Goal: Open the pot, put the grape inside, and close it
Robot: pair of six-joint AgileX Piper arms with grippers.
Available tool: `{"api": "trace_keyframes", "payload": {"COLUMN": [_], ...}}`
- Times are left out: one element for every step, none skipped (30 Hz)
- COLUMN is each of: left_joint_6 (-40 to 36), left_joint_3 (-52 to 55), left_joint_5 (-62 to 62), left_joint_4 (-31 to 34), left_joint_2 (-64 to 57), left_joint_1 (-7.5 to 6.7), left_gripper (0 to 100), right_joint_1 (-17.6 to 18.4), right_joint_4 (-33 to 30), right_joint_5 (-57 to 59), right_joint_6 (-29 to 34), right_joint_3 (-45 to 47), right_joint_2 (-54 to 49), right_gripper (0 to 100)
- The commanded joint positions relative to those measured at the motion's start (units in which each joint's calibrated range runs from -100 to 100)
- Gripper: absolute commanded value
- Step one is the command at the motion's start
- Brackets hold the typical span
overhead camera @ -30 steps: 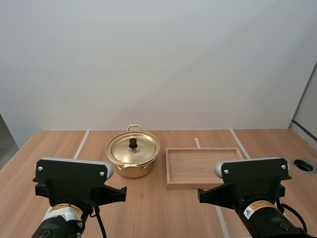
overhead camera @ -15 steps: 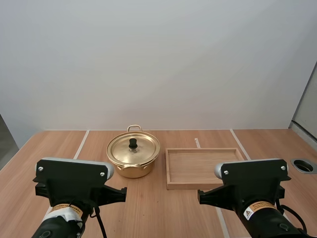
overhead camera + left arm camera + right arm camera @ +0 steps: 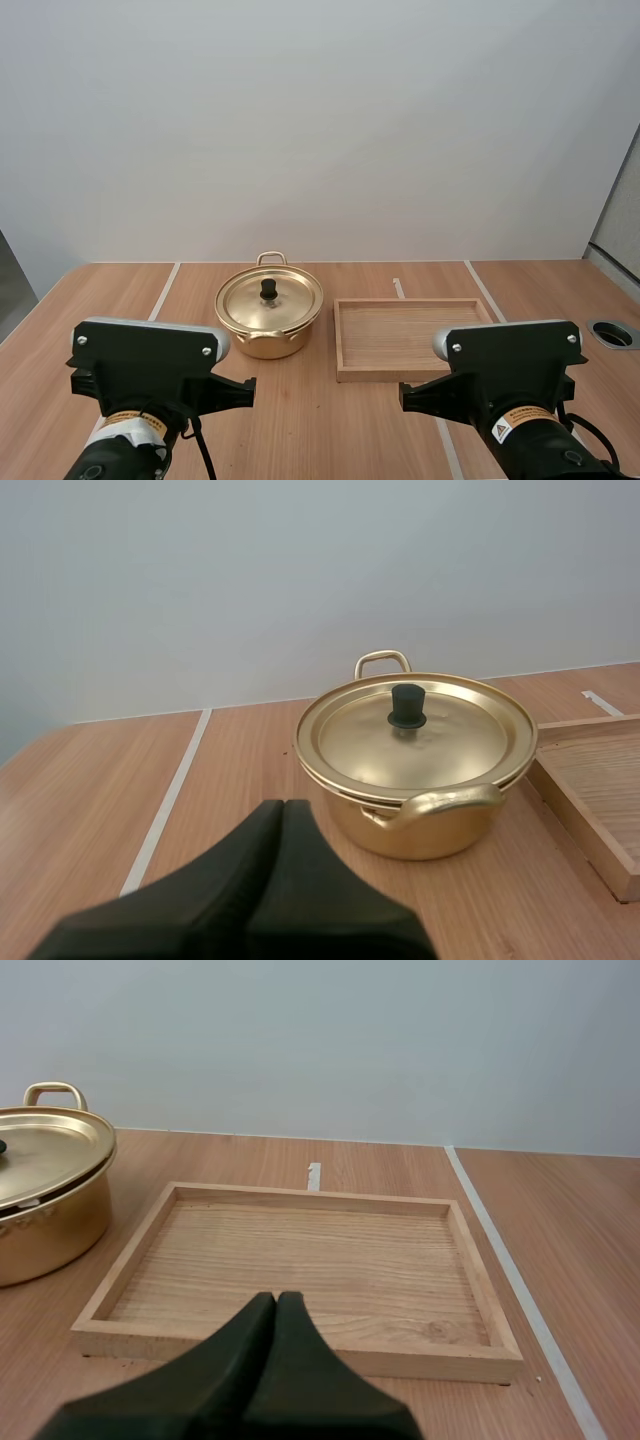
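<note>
Left gripper [image 3: 281, 806]: its fingers are lying pressed together as one dark wedge, holding nothing, and pointing at the pot [image 3: 430, 830] from the near side, well apart from it.
Right gripper [image 3: 276, 1298]: its fingers are likewise lying together on nothing, hanging at the near edge of the tray [image 3: 300, 1345].
Pot: it is sitting on the table [image 3: 300, 420], far of the left arm and just left of the tray.
Lid [image 3: 450, 740]: it is resting flat on the pot, gold and shiny, with a black knob [image 3: 406, 705] at its centre.
Views: the left wrist view is showing the pot's near handle [image 3: 445, 802] close up; the right wrist view is showing the tray's bare wooden floor.
</note>
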Motion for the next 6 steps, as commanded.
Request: {"api": "trace_keyframes", "payload": {"left_joint_6": [0.0, 0.0, 0.0, 0.0, 0.0, 0.0], "left_joint_3": [0.0, 0.0, 0.0, 0.0, 0.0, 0.0], "left_joint_5": [-1.2, -1.2, -1.2, -1.2, -1.2, -1.2], "left_joint_4": [0.0, 0.0, 0.0, 0.0, 0.0, 0.0], "left_joint_2": [-0.3, -0.3, -0.3, -0.3, -0.3, -0.3], "left_joint_1": [0.06, 0.06, 0.06, 0.06, 0.06, 0.06], "left_gripper": [0, 0, 0, 0, 0, 0], "right_joint_1": [0.0, 0.0, 0.0, 0.0, 0.0, 0.0], "right_joint_4": [0.3, 0.3, 0.3, 0.3, 0.3, 0.3], "right_joint_5": [0.0, 0.0, 0.0, 0.0, 0.0, 0.0], "right_joint_6": [0.2, 0.2, 0.2, 0.2, 0.2, 0.2], "right_joint_3": [0.0, 0.0, 0.0, 0.0, 0.0, 0.0], "right_joint_2": [-0.4, -0.4, -0.4, -0.4, -0.4, -0.4], "right_gripper": [0, 0, 0, 0, 0, 0]}}
